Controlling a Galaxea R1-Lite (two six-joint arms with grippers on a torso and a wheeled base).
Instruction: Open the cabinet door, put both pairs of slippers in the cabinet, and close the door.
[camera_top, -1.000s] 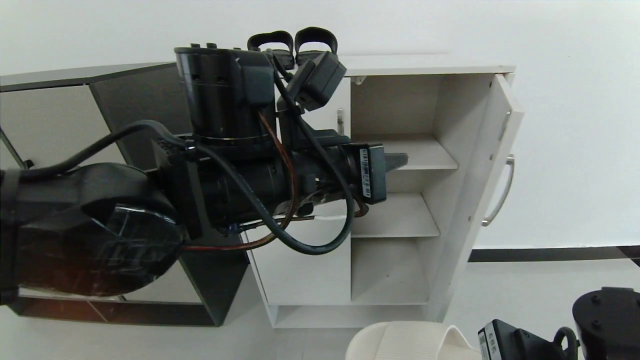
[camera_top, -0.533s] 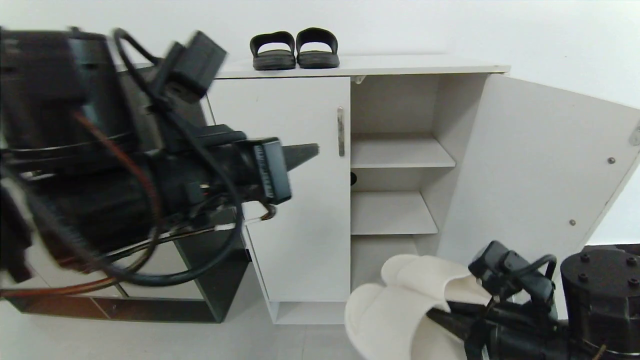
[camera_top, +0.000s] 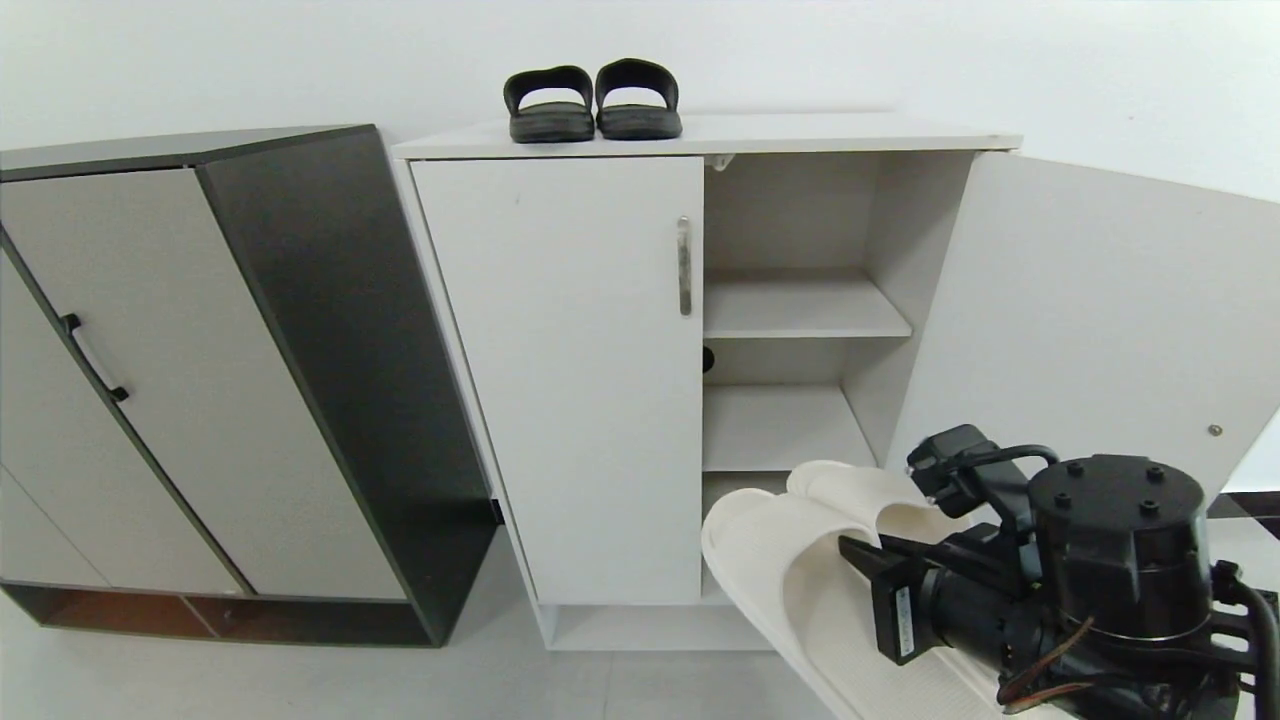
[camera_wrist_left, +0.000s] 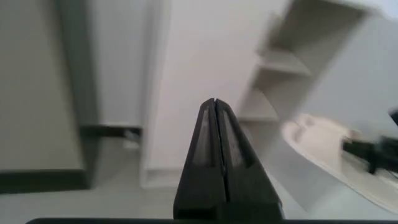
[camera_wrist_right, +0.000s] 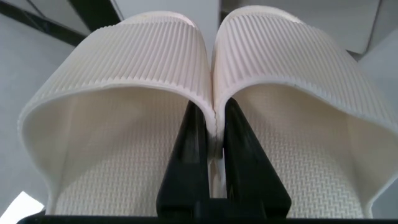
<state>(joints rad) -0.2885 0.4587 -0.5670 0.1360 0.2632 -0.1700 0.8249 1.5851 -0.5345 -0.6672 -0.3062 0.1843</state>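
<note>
Two white slippers (camera_wrist_right: 149, 74), with ribbed straps and textured insoles, sit side by side, held low in front of the open right half of the cabinet (camera_top: 560, 380). The right gripper (camera_wrist_right: 215, 115) is clenched on their touching inner strap edges. The left gripper (camera_wrist_left: 214, 106) has its fingers pressed together and holds nothing. The door (camera_top: 1100, 320) stands swung wide to the right, showing the shelves. The black slippers (camera_top: 593, 100) rest on the cabinet's top. A dark cabinet (camera_top: 300, 350) stands just to the left.
</note>
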